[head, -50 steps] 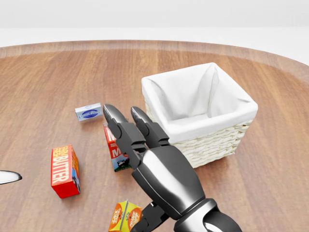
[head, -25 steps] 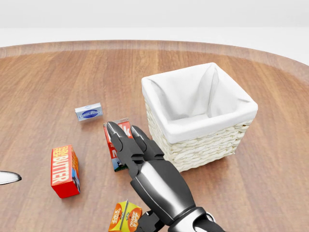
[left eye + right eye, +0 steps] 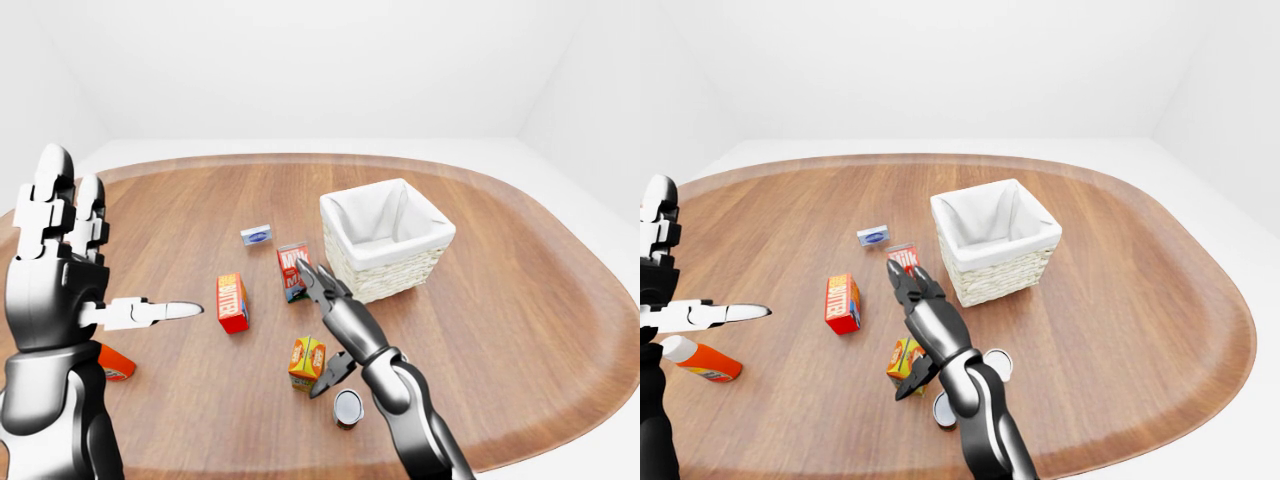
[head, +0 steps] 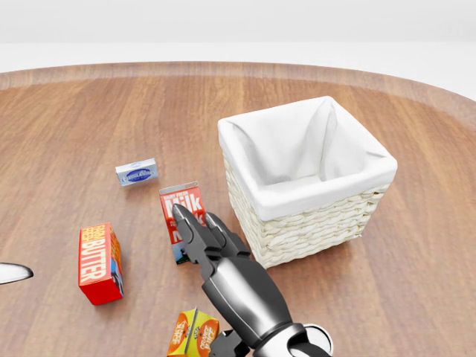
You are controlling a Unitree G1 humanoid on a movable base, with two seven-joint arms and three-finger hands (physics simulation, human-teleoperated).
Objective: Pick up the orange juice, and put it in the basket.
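A white, bare room surrounds a broad oval wooden table (image 3: 500,330), seen from its near edge. Closest to that edge in the left-eye view a small metal can (image 3: 348,408) lies on the wood, just beside the right forearm. A little further in stands the orange juice (image 3: 306,363), a small orange and yellow carton, upright on the table near the near edge. The right hand (image 3: 327,330) hangs just beside it with the fingers (image 4: 195,230) stretched out straight and the thumb spread below, wide and holding nothing; whether the thumb touches the carton cannot be told. Toward the table's left edge, the left hand (image 3: 70,270) is raised with fingers upright and thumb pointing across, also wide and empty. Below it an orange and white bottle (image 3: 700,360) lies on its side. Further in stand a red butter box (image 4: 100,263) and a milk carton (image 4: 181,212). The white-lined wicker basket (image 4: 312,216) sits beyond, around the table's middle, with a small blue-labelled packet (image 4: 137,172) off to its left.
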